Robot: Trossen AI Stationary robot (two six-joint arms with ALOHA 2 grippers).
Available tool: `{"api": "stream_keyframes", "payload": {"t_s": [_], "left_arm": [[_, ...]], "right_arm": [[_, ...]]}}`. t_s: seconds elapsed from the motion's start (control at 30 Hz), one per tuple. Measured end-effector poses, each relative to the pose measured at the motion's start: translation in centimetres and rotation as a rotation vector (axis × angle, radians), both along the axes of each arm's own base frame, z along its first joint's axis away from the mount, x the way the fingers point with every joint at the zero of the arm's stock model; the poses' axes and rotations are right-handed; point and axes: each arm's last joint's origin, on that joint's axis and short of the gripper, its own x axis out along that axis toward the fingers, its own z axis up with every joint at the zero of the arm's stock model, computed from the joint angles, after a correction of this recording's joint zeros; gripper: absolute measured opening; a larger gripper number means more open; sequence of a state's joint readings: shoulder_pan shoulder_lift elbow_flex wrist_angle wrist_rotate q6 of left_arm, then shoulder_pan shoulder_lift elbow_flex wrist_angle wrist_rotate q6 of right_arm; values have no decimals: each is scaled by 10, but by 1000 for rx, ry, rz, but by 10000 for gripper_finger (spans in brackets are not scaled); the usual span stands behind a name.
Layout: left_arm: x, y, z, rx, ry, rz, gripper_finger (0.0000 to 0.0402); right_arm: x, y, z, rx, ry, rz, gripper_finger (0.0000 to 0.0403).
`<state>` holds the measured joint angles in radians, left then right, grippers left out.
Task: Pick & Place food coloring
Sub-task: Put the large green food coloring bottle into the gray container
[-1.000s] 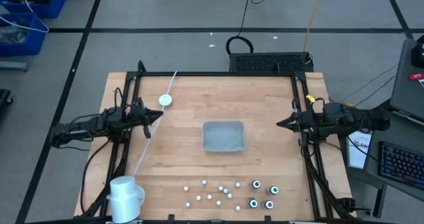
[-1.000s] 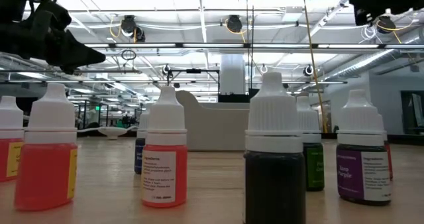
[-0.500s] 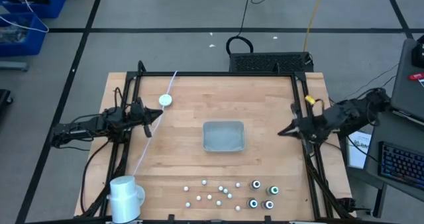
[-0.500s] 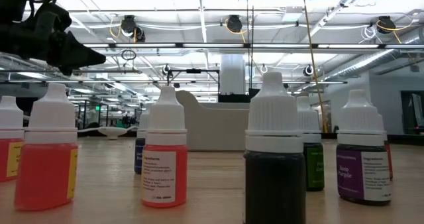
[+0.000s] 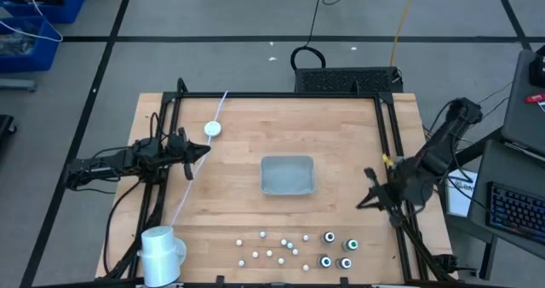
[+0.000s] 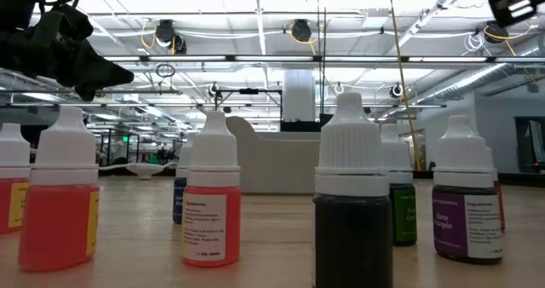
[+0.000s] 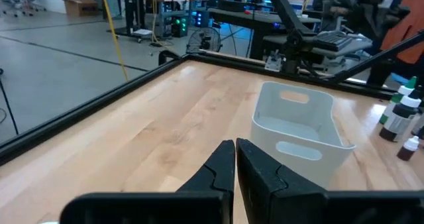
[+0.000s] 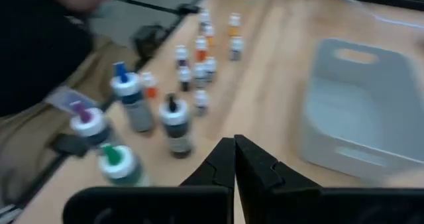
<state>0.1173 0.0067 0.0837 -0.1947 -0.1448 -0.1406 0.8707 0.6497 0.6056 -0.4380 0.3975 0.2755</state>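
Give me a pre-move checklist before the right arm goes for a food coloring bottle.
1. Right gripper empty, jaws shut: not ok for grasping, open first.
2. Left gripper parked at the table's left, jaws shut: ok.
3. Grey tray at table centre, nothing in it: ok.
4. Four larger food coloring bottles upright near the front edge: ok.
5. Small dropper bottles crowd beside them: cannot tell clearance.
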Motion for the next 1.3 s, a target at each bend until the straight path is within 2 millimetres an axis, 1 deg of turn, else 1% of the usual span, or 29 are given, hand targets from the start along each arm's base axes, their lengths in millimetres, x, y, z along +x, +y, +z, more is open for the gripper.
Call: {"api": "stream_keyframes", "payload": {"t_s": [0.13, 0.33, 0.43, 0.53, 0.6, 0.83, 1.0, 1.13, 1.3], "left_arm": [[0, 0, 0, 0, -2, 0, 21], [0, 0, 0, 8, 0, 10, 21], [0, 0, 0, 19, 3, 10, 21], [0, 0, 0, 25, 4, 10, 21], [0, 0, 0, 26, 4, 10, 21], [0, 0, 0, 26, 3, 11, 21], [0, 0, 0, 26, 3, 11, 21], [0, 0, 0, 26, 3, 12, 21], [0, 0, 0, 26, 3, 12, 21]], "right_arm": [[-5, 9, -18, 19, -41, 33, 0], [-13, 10, -54, 75, 31, -1, 0], [-13, 12, -69, 151, -10, 12, 1], [-16, 15, -77, 218, -65, 92, 16], [-18, 16, -82, 248, -88, 141, 35], [-21, 13, -98, 276, -129, 160, 122], [-22, 11, -101, 268, -170, 176, 174], [-21, 12, -99, 266, -204, 188, 199], [-19, 18, -96, 244, -279, 216, 205]]}}
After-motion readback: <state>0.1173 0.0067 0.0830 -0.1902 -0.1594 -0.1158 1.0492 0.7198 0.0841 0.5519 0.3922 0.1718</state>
